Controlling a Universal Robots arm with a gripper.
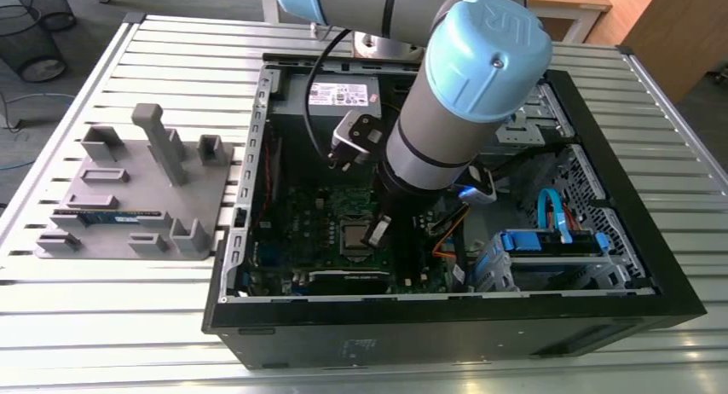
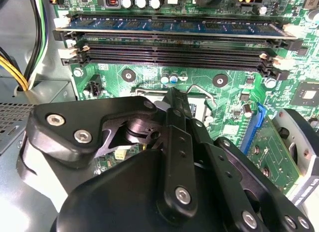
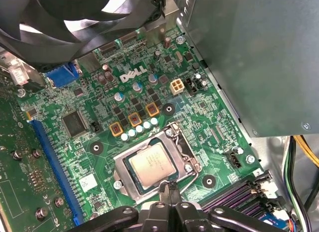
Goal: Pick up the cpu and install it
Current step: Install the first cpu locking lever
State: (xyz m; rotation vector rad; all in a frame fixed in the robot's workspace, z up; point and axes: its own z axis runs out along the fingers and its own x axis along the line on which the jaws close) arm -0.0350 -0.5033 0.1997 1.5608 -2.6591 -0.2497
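Note:
The cpu, a small square chip with a silver-grey top, lies flat in its socket on the green motherboard, with a metal frame around it. In the exterior view the cpu sits inside the open computer case. My gripper hangs just beside the socket's edge, its two black fingers pressed together and holding nothing. In the second wrist view the gripper covers the socket, and a thin wire lever shows just past the fingertips. In the exterior view the gripper points down next to the chip.
A grey fixture plate with a memory stick lies at the exterior view's left of the case. Memory slots, the power supply box, a fan, cables and a blue drive cage crowd the case interior.

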